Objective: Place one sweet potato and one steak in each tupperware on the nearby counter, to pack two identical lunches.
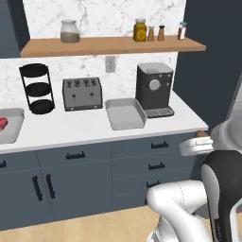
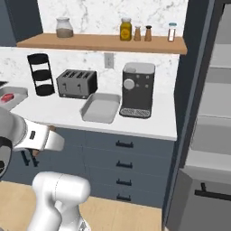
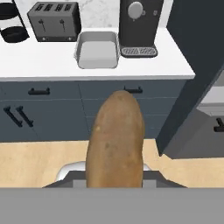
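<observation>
An orange-brown sweet potato (image 3: 116, 140) fills the middle of the hand view, and my gripper (image 1: 201, 138) is shut on it; its fingers show on either side of it. Only the potato's tip (image 1: 201, 133) peeks above the white hand, which hangs in front of the drawers just below the counter's (image 1: 71, 130) right end. An empty light-grey tupperware (image 1: 125, 114) (image 2: 100, 108) (image 3: 97, 50) sits on the counter beside the coffee machine, ahead of the gripper. A second tupperware (image 1: 13, 126) (image 2: 17, 94) at the far left holds a red steak (image 1: 2, 124) (image 2: 6, 97).
A toaster (image 1: 82, 93), a black tiered stand (image 1: 38, 89) and a coffee machine (image 1: 154, 87) line the back of the counter. A wooden shelf (image 1: 108, 45) with jars hangs above. A tall dark panel (image 2: 189, 90) and an open fridge (image 2: 212, 135) stand to the right.
</observation>
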You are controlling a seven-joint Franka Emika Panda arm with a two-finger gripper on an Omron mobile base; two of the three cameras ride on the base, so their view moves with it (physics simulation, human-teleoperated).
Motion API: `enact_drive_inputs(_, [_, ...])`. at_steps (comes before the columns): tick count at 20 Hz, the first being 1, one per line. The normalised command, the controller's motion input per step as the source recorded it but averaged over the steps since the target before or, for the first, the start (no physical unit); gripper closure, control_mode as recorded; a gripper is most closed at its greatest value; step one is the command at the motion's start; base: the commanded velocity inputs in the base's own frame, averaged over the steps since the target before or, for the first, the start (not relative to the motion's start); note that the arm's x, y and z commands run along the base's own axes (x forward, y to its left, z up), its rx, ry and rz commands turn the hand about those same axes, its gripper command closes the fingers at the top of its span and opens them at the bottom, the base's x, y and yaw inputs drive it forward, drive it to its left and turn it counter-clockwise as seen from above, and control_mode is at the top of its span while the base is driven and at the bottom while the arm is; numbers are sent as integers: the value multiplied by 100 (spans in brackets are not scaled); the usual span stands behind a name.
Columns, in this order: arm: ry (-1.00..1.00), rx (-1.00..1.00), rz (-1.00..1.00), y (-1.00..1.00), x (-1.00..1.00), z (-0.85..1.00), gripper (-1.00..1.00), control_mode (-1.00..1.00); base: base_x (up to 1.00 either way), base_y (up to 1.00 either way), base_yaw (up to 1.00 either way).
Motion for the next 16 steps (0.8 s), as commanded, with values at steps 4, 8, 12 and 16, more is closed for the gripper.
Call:
enact_drive_inputs(4, [0, 0, 0, 0, 0, 0, 100, 100, 25, 100, 3])
enact_drive_inputs(8, [0, 0, 0, 0, 0, 0, 100, 100, 38, 100, 0])
enact_drive_inputs(12, [0, 0, 0, 0, 0, 0, 100, 100, 64, 98, 0])
enact_drive_inputs(16, [0, 0, 0, 0, 0, 0, 100, 100, 78, 74, 2])
